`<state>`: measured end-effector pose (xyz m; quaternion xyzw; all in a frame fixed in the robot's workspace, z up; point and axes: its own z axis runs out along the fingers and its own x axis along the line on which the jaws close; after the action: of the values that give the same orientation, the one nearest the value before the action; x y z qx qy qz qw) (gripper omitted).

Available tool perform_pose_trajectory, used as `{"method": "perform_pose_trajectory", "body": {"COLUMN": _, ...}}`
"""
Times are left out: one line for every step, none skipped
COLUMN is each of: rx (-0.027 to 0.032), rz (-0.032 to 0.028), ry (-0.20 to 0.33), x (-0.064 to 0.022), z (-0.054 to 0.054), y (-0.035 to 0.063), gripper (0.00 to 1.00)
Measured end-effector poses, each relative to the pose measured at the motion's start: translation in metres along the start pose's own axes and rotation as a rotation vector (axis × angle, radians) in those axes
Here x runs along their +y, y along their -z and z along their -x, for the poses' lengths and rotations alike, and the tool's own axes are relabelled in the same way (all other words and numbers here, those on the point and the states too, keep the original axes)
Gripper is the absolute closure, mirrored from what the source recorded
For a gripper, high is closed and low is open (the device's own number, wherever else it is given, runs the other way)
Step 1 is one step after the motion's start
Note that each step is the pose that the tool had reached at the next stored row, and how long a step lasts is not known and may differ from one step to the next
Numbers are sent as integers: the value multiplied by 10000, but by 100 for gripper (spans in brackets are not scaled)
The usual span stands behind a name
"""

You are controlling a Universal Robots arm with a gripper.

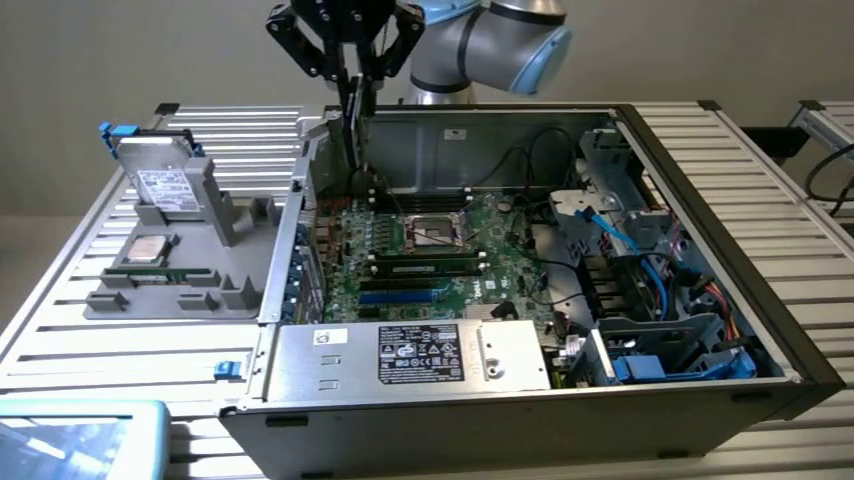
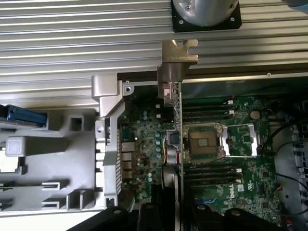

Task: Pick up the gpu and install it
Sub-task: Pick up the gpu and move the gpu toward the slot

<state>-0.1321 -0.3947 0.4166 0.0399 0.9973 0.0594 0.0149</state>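
gripper (image 1: pixel 356 78): top centre of the frame; I see it clamped on the gpu.
gpu (image 1: pixel 359 140): upright, edge-on to me, hanging into the open case.
case (image 1: pixel 507 430): fills centre and right, side open.
motherboard (image 1: pixel 427 250): below the gpu; contact I cannot judge.
power supply (image 1: pixel 414 355): lower centre, label facing me.
hard drive (image 1: pixel 167 188): left, propped in a grey holder (image 1: pixel 134 305).

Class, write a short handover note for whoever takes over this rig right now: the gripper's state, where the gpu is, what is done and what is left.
Gripper: shut on the gpu, gripping its upper edge.
Gpu: upright and edge-on, hanging inside the open computer case over the motherboard, toward the rear corner on the exterior view's left.
Done: the pick-up.
Left: the install. The card does not look pushed into a slot yet, though its lower edge is hard to judge.
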Motion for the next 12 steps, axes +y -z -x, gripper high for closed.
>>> {"method": "perform_pose_trajectory", "body": {"rx": 0, "rz": 0, "ry": 0, "x": 0, "z": 45, "y": -10, "gripper": 72}}
{"method": "perform_pose_trajectory", "body": {"rx": 0, "rz": 0, "ry": 1, "x": 0, "z": 94, "y": -21, "gripper": 72}}
{"method": "perform_pose_trajectory", "body": {"rx": 0, "rz": 0, "ry": 0, "x": -1, "z": 138, "y": -32, "gripper": 72}}
{"method": "perform_pose_trajectory", "body": {"rx": 0, "rz": 0, "ry": 0, "x": -2, "z": 183, "y": -44, "gripper": 72}}
{"method": "perform_pose_trajectory", "body": {"rx": 0, "rz": -1, "ry": 0, "x": -3, "z": 228, "y": -55, "gripper": 72}}
{"method": "perform_pose_trajectory", "body": {"rx": 1, "rz": -1, "ry": 1, "x": -7, "z": 273, "y": -68, "gripper": 72}}
{"method": "perform_pose_trajectory", "body": {"rx": -1, "rz": 1, "ry": 0, "x": -15, "z": 318, "y": -81, "gripper": 72}}
{"method": "perform_pose_trajectory", "body": {"rx": -1, "rz": 2, "ry": 1, "x": -25, "z": 359, "y": -94, "gripper": 72}}
{"method": "perform_pose_trajectory", "body": {"rx": 0, "rz": -1, "ry": 1, "x": -35, "z": 401, "y": -104, "gripper": 72}}
{"method": "perform_pose_trajectory", "body": {"rx": 1, "rz": -2, "ry": -1, "x": -45, "z": 440, "y": -113, "gripper": 72}}
{"method": "perform_pose_trajectory", "body": {"rx": 3, "rz": 0, "ry": 0, "x": -54, "z": 483, "y": -119, "gripper": 72}}
{"method": "perform_pose_trajectory", "body": {"rx": 9, "rz": -2, "ry": 0, "x": -64, "z": 525, "y": -122, "gripper": 72}}
